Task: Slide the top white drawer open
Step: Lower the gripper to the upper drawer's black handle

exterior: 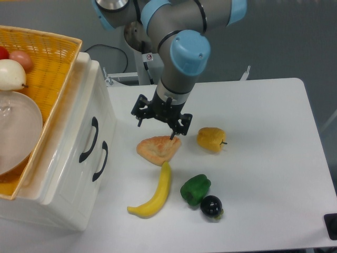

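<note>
Over the middle of the table hangs the claw [156, 125], fingers spread wide and holding nothing, high above the pastry [158, 148]. At the left edge sits the top white drawer [79, 132], shut, its black handle [89, 139] untouched. The danger: the lower drawer [87, 182] has an identical handle close by, so a slightly low approach could hook the wrong one.
</note>
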Motion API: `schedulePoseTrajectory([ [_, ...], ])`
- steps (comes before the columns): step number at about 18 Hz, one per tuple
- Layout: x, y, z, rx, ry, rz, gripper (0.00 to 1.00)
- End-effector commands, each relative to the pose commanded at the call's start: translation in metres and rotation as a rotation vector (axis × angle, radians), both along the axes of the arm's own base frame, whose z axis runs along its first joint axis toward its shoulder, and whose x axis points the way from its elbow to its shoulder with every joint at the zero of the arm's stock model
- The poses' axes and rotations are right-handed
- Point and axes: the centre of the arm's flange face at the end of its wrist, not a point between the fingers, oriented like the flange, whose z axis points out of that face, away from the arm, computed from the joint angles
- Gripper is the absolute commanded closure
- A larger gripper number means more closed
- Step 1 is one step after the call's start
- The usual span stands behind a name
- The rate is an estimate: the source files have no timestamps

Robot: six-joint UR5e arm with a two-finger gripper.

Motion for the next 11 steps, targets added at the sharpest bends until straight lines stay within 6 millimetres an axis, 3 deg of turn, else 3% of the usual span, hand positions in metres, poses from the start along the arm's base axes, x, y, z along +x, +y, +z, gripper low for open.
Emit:
schedulePoseTrajectory([
  [4, 0.000, 0.008, -0.006, -0.025, -0.021, 0.069, 0.00],
  [9, 0.019, 0.020, -0.005, -0.044, -0.032, 0.102, 0.00],
  [11, 0.017, 0.025, -0.010, -0.061, -0.046, 0.149, 0.00],
])
